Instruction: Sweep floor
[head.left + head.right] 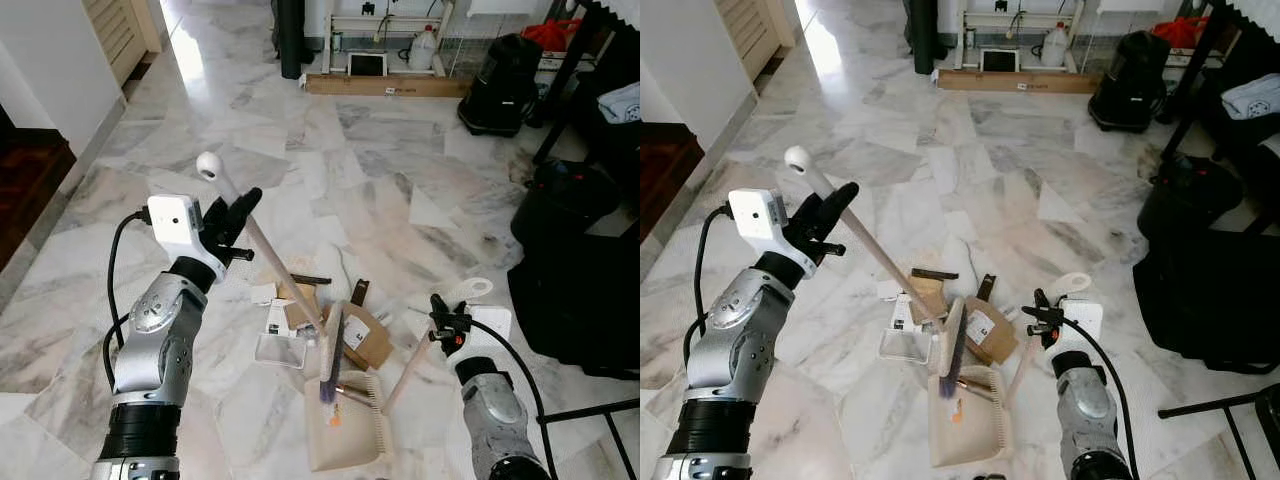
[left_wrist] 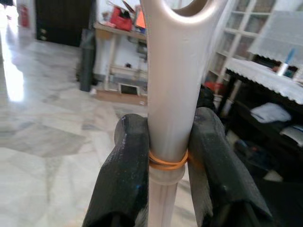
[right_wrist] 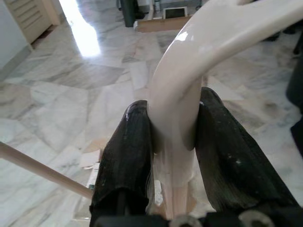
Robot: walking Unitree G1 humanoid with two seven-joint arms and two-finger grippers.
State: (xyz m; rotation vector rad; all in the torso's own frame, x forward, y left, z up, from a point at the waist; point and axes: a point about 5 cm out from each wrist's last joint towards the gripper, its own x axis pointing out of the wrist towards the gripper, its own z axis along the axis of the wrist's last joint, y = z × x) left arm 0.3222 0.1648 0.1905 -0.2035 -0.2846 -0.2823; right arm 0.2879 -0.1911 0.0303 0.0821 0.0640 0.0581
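My left gripper [image 1: 243,208] is shut on the upper end of a broom handle [image 1: 268,255], a pale stick with a white looped tip [image 1: 209,165]. The stick slants down to the broom head [image 1: 330,355], which rests at the mouth of a beige dustpan [image 1: 345,425]. My right gripper [image 1: 447,322] is shut on the dustpan's white handle [image 1: 468,291], whose wooden stick [image 1: 408,372] runs down to the pan. In the wrist views each pair of black fingers [image 2: 128,175] [image 3: 130,156] clamps its handle. Scraps of cardboard [image 1: 365,335] and paper [image 1: 282,330] lie on the marble floor by the broom head.
A black bag [image 1: 575,290] and dark furniture stand at my right. A black vacuum [image 1: 500,85], a low wooden shelf [image 1: 385,85] and a jug [image 1: 424,50] line the far wall. A wall corner [image 1: 60,80] is at the left. Open marble floor [image 1: 330,150] lies ahead.
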